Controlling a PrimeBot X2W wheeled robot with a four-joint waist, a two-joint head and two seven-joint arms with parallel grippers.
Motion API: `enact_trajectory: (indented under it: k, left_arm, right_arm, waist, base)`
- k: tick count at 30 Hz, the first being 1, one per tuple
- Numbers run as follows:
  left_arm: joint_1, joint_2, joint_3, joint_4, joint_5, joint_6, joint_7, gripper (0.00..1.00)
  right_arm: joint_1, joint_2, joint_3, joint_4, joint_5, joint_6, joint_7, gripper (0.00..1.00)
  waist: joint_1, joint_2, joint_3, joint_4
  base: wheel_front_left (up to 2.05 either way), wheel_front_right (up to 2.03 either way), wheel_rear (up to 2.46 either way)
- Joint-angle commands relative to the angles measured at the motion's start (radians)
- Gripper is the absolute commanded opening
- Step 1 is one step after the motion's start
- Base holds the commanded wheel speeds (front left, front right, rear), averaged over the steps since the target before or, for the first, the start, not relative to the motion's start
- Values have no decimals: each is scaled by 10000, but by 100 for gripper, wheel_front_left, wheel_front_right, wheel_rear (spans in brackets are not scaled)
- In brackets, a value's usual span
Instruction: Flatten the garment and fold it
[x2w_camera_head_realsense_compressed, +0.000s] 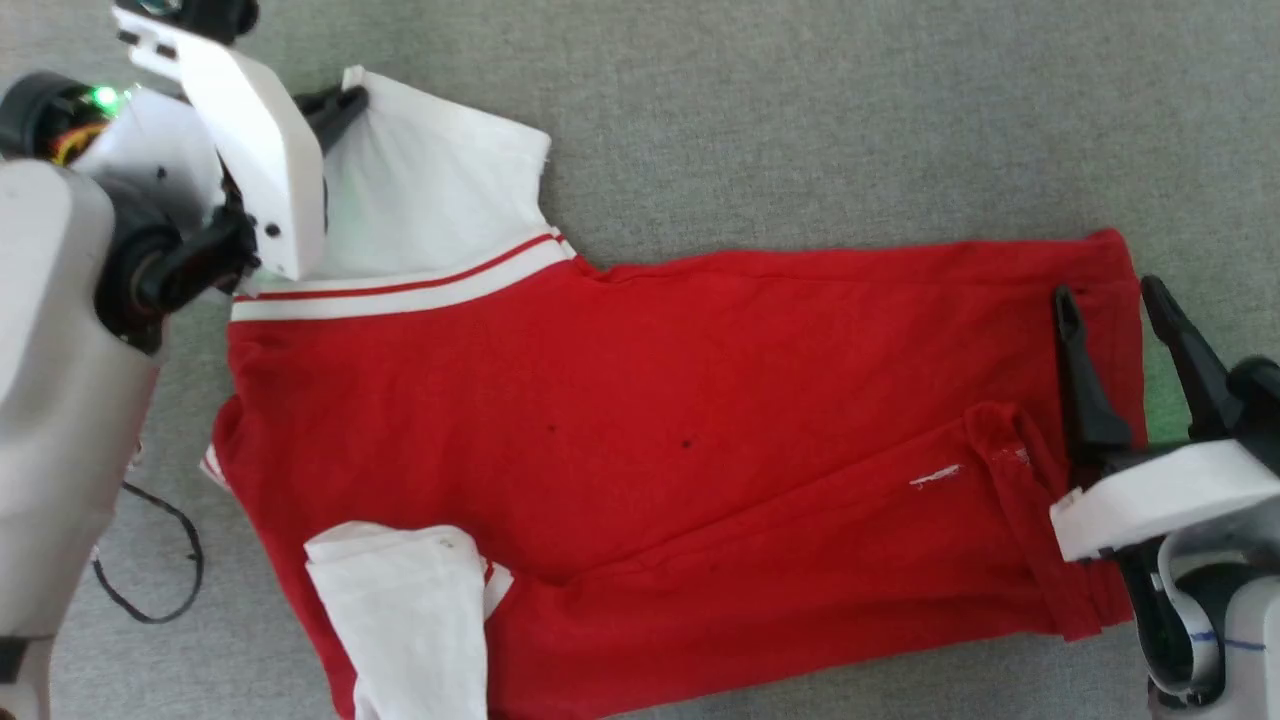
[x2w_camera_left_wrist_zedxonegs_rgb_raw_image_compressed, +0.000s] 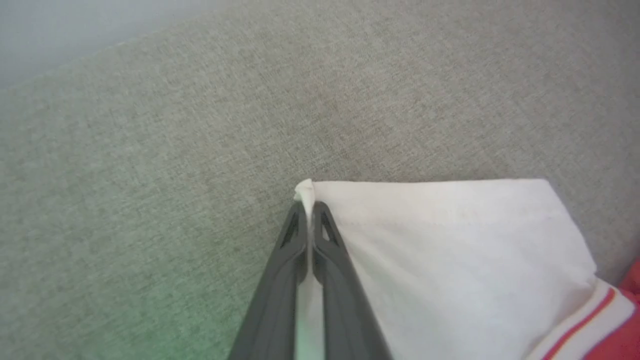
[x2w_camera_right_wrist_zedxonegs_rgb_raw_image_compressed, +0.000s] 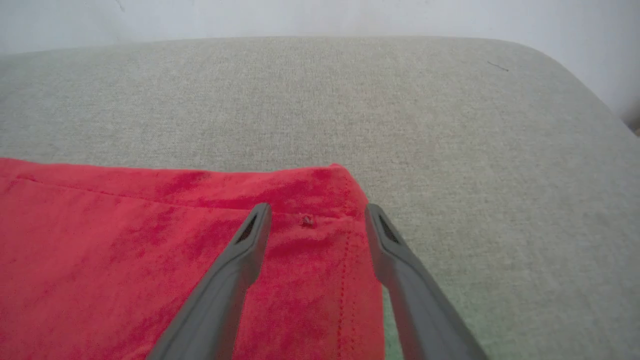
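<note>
The red garment (x2w_camera_head_realsense_compressed: 640, 420) lies spread sideways on the grey cloth surface, hem to the right, white sleeves to the left. My left gripper (x2w_camera_left_wrist_zedxonegs_rgb_raw_image_compressed: 310, 207) is shut on the far corner of the upper white sleeve (x2w_camera_left_wrist_zedxonegs_rgb_raw_image_compressed: 450, 250), fabric pinched between its dark fingers; in the head view it (x2w_camera_head_realsense_compressed: 345, 100) is at the top left. My right gripper (x2w_camera_head_realsense_compressed: 1108, 295) stands open over the hem corner (x2w_camera_right_wrist_zedxonegs_rgb_raw_image_compressed: 320, 200) at the right, one finger over red fabric, the other near its edge. The lower sleeve (x2w_camera_head_realsense_compressed: 410, 610) lies folded onto the body. A hem flap (x2w_camera_head_realsense_compressed: 1020, 470) is turned over.
A thin black cable (x2w_camera_head_realsense_compressed: 160, 560) loops on the surface at the lower left beside my left arm (x2w_camera_head_realsense_compressed: 60, 380). The grey surface (x2w_camera_right_wrist_zedxonegs_rgb_raw_image_compressed: 450, 110) ends in a rounded edge at the far right of the right wrist view, with a pale wall behind.
</note>
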Motion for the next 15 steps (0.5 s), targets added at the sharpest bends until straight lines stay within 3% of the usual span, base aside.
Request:
enact_trajectory:
  k: [1,4,9,15]
  left_arm:
    - [457,-59,-175,129,35,-46,-89,0]
    - [589,-99,-174,89,63,-61,-484,0]
    - [775,-140,-180,63,37,-76,-875,0]
    - [820,-236,-243,-13,-1,-71,-988,0]
  right_arm:
    - [-281,14,46,-111,-103,-9,82,100]
    - [-671,-34,195,-342,-249,-9,367,100]
    - [-1755,-645,216,-427,-48,-9,1317,100]
    - [-2346,-1206,-215,492,396,-9,4081,100]
  waist:
    - [0,0,-288,144]
    - [0,0,-555,206]
    - [0,0,-851,312]
    - [0,0,-745,555]
  base:
    - [0,0,0]
    - [0,0,0]
    - [0,0,0]
    - [0,0,0]
